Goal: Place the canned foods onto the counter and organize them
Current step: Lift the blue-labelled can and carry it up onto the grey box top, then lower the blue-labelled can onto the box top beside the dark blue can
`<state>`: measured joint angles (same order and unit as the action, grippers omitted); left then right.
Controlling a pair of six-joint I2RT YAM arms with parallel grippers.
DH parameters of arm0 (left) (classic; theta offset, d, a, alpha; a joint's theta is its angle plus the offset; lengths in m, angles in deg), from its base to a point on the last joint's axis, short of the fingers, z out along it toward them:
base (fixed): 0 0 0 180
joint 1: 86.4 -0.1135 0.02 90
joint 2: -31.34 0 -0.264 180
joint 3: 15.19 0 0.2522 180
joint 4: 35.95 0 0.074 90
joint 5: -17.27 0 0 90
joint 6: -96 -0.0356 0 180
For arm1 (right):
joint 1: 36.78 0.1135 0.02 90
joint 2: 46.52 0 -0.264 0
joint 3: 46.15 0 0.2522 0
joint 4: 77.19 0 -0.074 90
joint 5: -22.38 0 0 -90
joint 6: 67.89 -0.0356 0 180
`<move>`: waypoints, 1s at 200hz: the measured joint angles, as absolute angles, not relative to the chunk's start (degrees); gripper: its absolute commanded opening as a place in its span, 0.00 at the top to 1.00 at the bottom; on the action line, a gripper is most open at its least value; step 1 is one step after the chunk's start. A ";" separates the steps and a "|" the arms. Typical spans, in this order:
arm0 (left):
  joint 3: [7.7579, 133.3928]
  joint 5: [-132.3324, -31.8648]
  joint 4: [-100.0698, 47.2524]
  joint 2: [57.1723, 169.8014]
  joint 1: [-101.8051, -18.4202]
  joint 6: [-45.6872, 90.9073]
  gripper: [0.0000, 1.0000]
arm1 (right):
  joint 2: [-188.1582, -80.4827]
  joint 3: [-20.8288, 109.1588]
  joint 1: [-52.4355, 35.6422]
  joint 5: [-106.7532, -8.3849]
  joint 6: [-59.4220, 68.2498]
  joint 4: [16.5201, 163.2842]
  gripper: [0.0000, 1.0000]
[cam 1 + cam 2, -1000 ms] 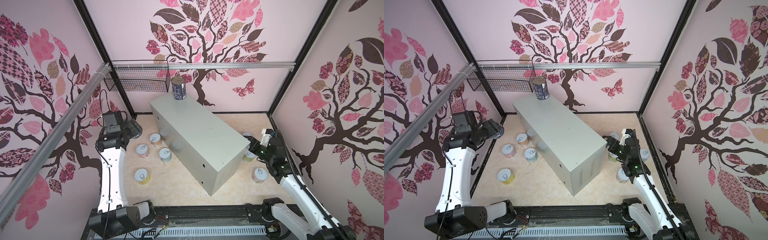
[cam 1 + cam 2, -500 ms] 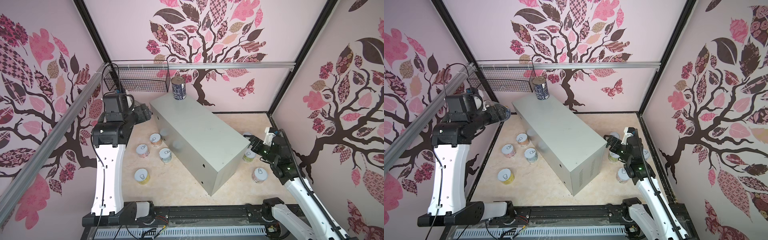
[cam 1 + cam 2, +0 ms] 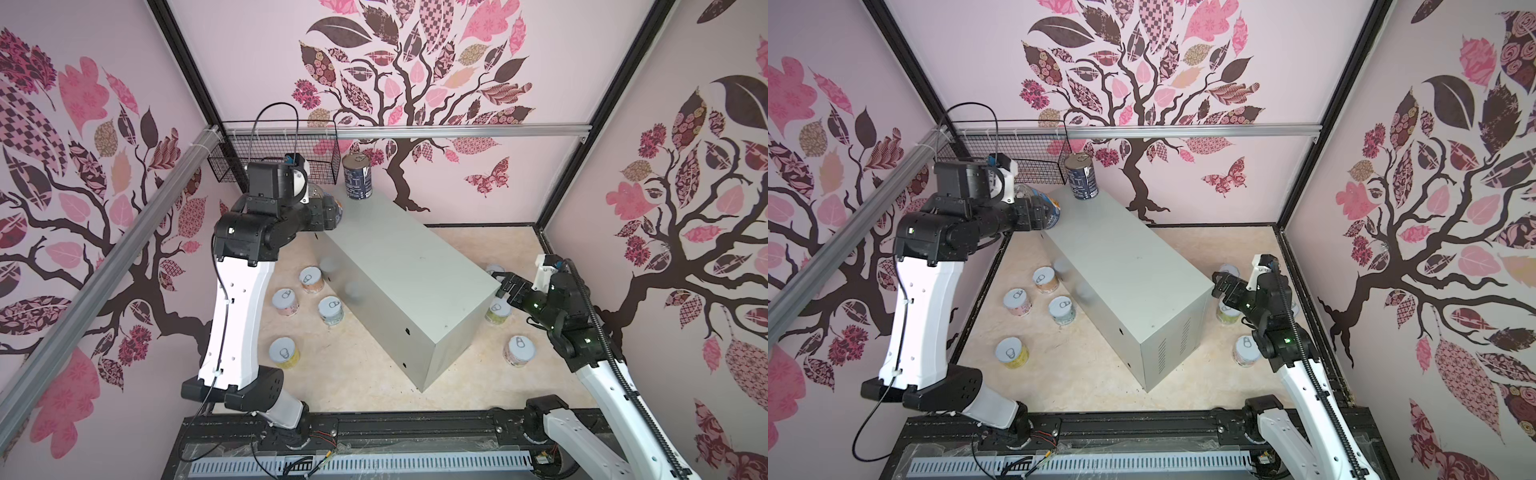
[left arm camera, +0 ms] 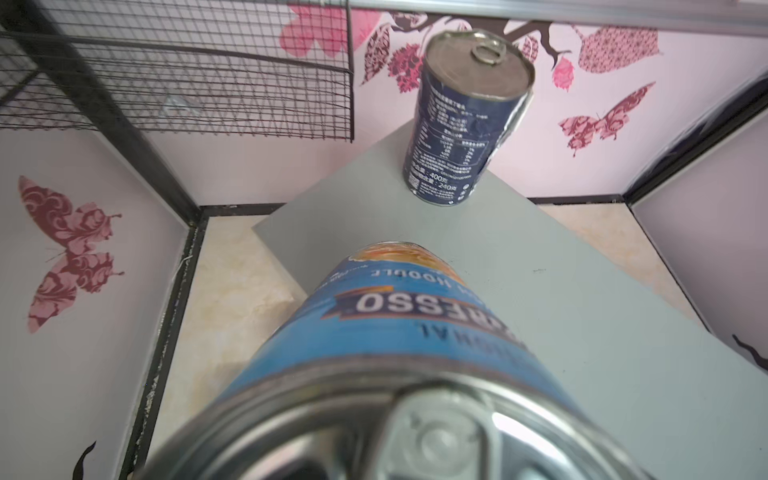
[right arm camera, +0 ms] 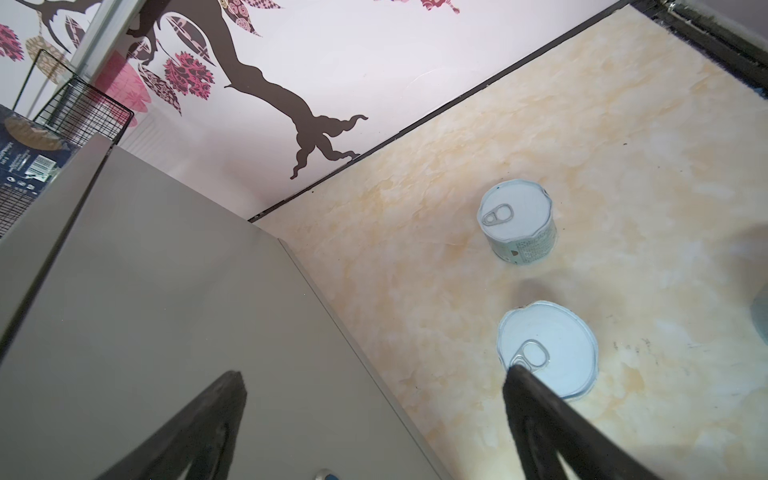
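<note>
Well, the biggest thing before me is the counter [image 3: 399, 257], a long pale grey-green metal box with a flat matt top, small dark holes in its side and vent slits in its near end. In both top views its long axis slants from the far left, by the back wall, toward the near right. Behind its far end a black wire basket [image 3: 274, 166] of fine mesh hangs in the corner. On that far end stands the dark-blue can [image 3: 358, 178], upright, with its dull silver pull-tab top up and small white print down its label. My left gripper [image 3: 1038, 214] is clamped around the blue-labelled can [image 4: 407, 328], a tall glossy cylinder with a bright silver pull-tab lid. It is tilted, with the lid end toward my wrist and the base end over the counter's far left corner, and I cannot tell whether the base touches the metal. On the cream marbled floor [image 3: 365, 374] the short cans [image 3: 285, 301] stand upright, with white pull-tab lids and pastel labels. Four are left of the counter and at least three are on its right, among them a greenish-labelled can [image 5: 517, 224]. My right gripper [image 5: 374, 372] holds nothing and hangs just beside the counter's near right corner. Its two black fingers [image 5: 540, 415] are spread wide: in the right wrist view one shows against the counter's side wall, the other against the lid of the nearest short can [image 5: 557, 345].
</note>
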<state>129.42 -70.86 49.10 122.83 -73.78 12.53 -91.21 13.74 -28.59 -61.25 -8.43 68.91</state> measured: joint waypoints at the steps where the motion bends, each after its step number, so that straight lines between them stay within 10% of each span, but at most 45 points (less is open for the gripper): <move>1: 129.53 -70.86 49.14 122.96 -73.69 12.48 0.43 | -91.21 13.74 -28.59 -61.27 -8.41 68.87 0.00; 200: 136.44 -68.26 54.10 129.36 -66.11 8.16 0.25 | -92.43 12.87 -28.59 -61.86 -6.92 69.85 0.00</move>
